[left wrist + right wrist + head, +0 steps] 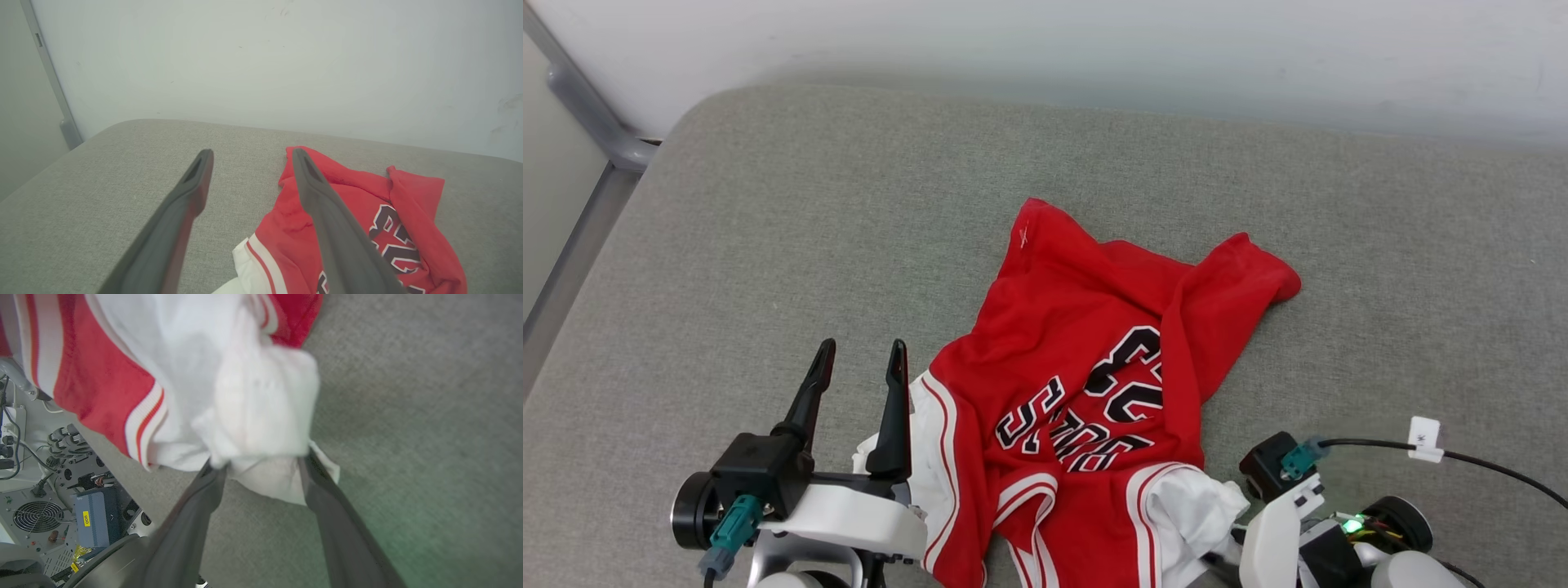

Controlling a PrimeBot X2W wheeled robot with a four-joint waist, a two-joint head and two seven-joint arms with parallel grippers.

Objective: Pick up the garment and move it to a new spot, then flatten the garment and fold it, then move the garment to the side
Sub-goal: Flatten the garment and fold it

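1. The garment [1094, 359] lies crumpled on the grey pad [768, 245], at centre and near side, front up. You see the black-and-white lettering upside down in head view
2. Its red body reaches toward the far side. The far-right part is folded back over itself in a thick ridge that covers part of the number
3. There's a white sleeve w/ red-white trim at near left and another at near right. The striped collar sits betw. them at the near edge
4. Right gripper [261, 469]: fingers spread wide, not pinched together. The near-right sleeve is bunched up betw. the tips and drapes over them, hiding the tips. You can't tell whether the pads press the cloth
5. Left gripper [863, 347]: wide open w/ nothing betw. the fingers, which point toward the far side. It's just left of the near-left sleeve, and its right finger is right against that sleeve's edge in head view. Bare pad shows betw. the fingers in left wrist view
6. A black cable w/ a white tag [1425, 433] runs off to the right from the right wrist
7. Pale wall [1094, 41] runs along the far side, w/ a grey metal rail [596, 122] at far left
8. Right wrist view shows a fan grille and a blue box [96, 516] w/ a yellow sticker below the pad's near edge
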